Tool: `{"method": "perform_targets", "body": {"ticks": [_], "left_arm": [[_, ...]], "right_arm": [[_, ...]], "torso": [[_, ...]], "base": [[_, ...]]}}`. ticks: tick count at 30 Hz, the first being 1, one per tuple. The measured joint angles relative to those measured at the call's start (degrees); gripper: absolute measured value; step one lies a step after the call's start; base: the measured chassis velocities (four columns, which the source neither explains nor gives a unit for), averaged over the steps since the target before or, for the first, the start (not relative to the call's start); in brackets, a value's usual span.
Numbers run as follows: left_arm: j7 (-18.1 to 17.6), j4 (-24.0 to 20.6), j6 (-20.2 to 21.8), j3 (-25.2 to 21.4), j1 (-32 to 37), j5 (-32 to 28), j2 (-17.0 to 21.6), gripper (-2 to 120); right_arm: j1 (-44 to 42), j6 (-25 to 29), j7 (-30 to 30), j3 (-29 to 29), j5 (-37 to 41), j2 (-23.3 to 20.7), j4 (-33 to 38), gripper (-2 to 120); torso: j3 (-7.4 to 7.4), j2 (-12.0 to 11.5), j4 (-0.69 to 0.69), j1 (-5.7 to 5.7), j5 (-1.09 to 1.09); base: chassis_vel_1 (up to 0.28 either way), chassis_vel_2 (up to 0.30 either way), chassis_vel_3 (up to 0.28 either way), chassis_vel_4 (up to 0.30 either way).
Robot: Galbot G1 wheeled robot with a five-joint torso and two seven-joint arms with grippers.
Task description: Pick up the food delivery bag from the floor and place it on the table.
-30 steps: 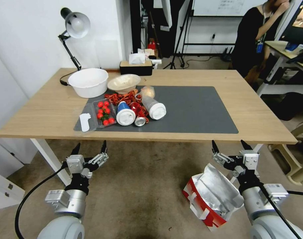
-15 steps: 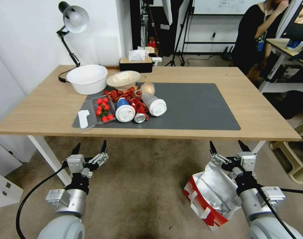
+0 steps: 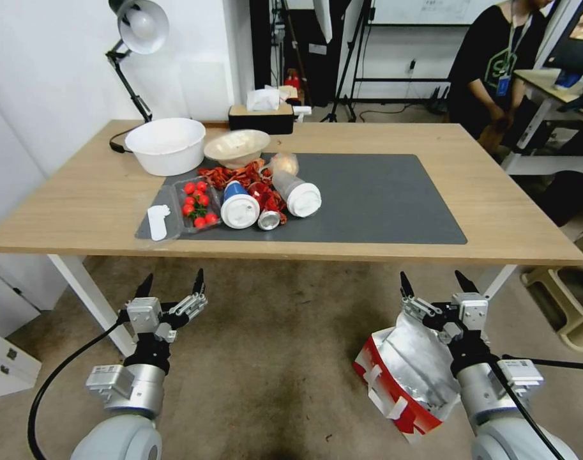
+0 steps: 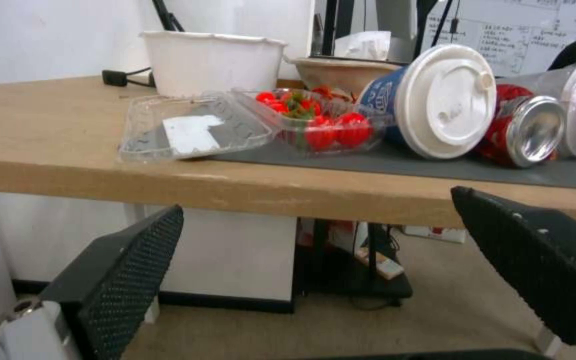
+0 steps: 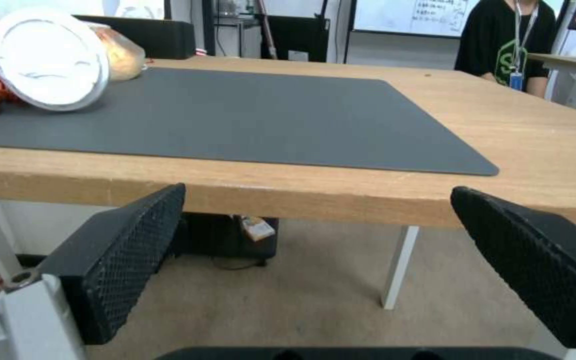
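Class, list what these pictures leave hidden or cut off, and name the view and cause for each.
1. Food delivery bag: head view, far side covered by the right claw and its arm.
2. Bag's contents: head view, foil folds conceal them.
3. Lamp: head view, top edge cuts its shade.

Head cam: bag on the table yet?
No, the food delivery bag lies on the floor, beside the open right gripper.
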Motion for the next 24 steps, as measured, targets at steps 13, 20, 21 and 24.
{"method": "perform_targets", "body": {"ticks": [13,20,21,24], "left_arm": [[0.0,0.1,-1.0,-0.2,0.5,0.0,0.3,100],[0.0,0.2,-1.6,-0.3,0.7,0.2,0.3,100],[0.0,0.2,-1.6,-0.3,0.7,0.2,0.3,100],[0.0,0.3,-1.7,-0.3,0.8,0.2,0.3,100]], "right_arm": [[0.0,0.2,0.2,0.3,0.0,0.0,-0.3,100],[0.0,0.3,0.3,0.4,0.1,0.0,-0.3,100],[0.0,0.3,0.3,0.4,0.1,0.0,-0.3,100],[0.0,0.3,0.3,0.4,0.1,0.0,-0.3,100]], "torso": [[-1.95,-3.4,0.00,-1.41,0.00],[-2.78,-4.8,0.00,-1.99,0.00],[-2.81,-4.8,0.00,-2.01,0.00],[-3.00,-5.1,0.00,-2.15,0.00]], "base": [[0.000,0.000,0.000,0.000],[0.000,0.000,0.000,0.000],[0.000,0.000,0.000,0.000],[0.000,0.000,0.000,0.000]]}}
